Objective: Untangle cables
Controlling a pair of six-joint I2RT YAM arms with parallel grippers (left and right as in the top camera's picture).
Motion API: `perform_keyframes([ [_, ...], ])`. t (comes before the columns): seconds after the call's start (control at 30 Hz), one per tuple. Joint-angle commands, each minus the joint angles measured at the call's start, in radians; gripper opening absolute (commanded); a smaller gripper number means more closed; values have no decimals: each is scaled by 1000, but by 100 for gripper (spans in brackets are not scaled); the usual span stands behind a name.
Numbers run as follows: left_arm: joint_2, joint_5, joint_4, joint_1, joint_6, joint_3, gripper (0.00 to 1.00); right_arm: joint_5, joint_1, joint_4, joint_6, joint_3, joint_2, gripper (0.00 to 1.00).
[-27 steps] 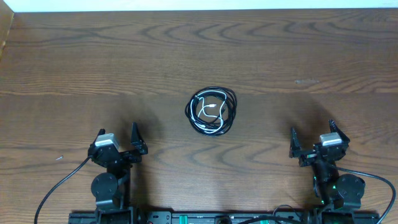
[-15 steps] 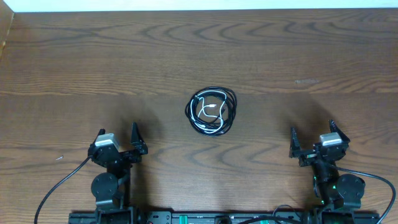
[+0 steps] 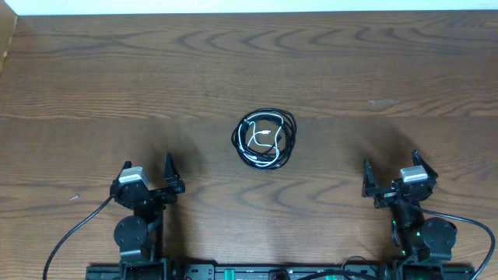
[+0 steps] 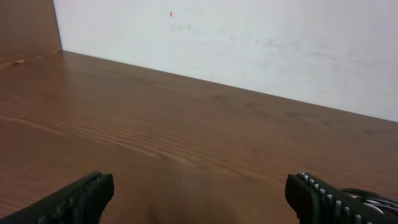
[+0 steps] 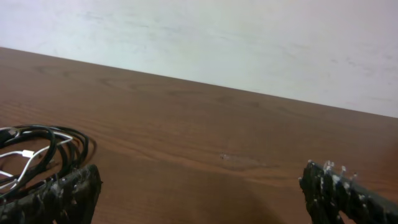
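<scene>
Whereas overhead shows cables coiled, right wrist crops them; left claw and right claw released.

Black cable: long, thin, wound in loose round coil of several overlapping loops, lying flat near centre of table. White cable: shorter, thin, bunched inside coil, threaded among black loops, small plug end visible near middle. Both tangled together, touching. Right wrist view: black loops at left edge, white strand crossing inside.
</scene>
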Motion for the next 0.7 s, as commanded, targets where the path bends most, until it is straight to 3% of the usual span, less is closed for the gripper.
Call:
perform_keyframes([
  [0.0,-5,-9,-48,5,9,-9,94,-6,-2,-3,14,-2,-5,99],
  [0.67,-5,-9,-48,5,9,-9,95,-6,-2,-3,14,-2,-5,99],
])
